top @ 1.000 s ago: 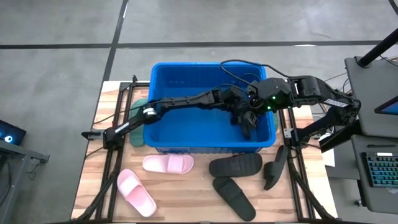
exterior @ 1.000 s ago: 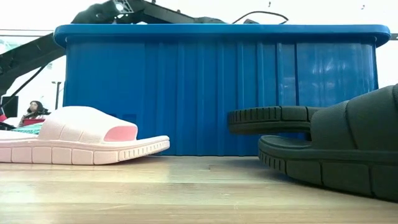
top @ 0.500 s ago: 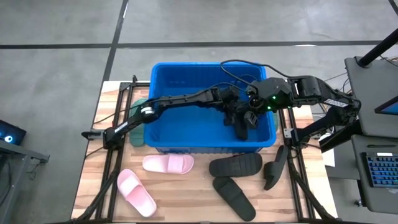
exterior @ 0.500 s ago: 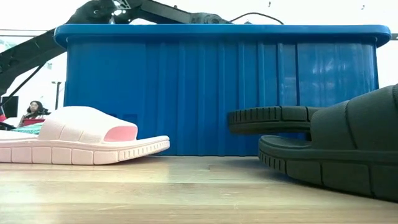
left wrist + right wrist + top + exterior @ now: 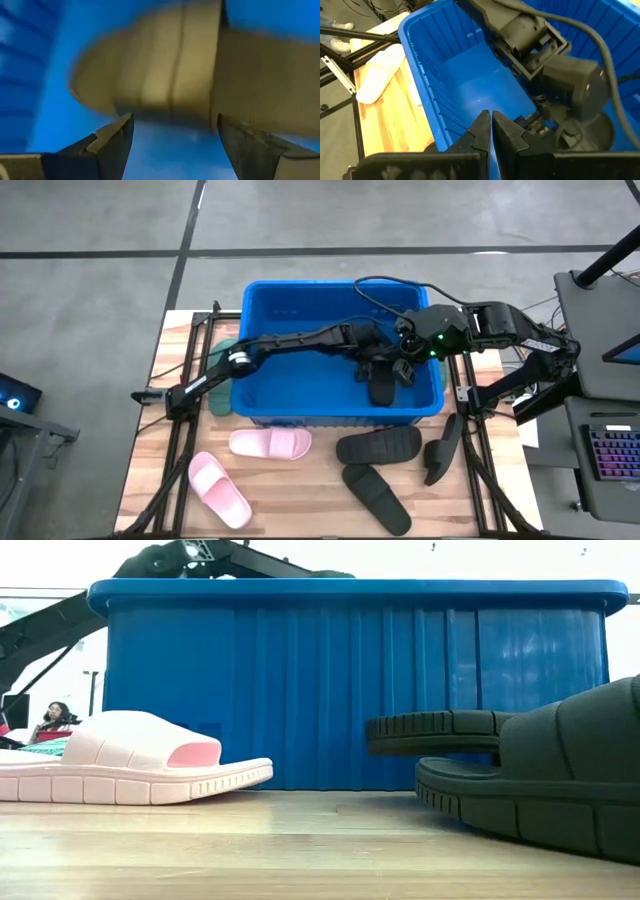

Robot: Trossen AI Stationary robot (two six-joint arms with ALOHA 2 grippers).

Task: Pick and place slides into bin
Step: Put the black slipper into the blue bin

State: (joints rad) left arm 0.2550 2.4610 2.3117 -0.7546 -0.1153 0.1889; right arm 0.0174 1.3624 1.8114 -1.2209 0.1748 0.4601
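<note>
High view: left tool [image 5: 376, 377] open above black slide [image 5: 382, 389] inside bin [image 5: 262, 405]

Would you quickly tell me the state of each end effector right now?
Left end effector: open, inside the bin, just above a black slide; not gripping it.
Right end effector: closed, empty, over the bin's right end.

One camera looks straight down on the blue bin [image 5: 262, 350], another level at its outer wall, and both wrist cameras peer closely inside it.
</note>
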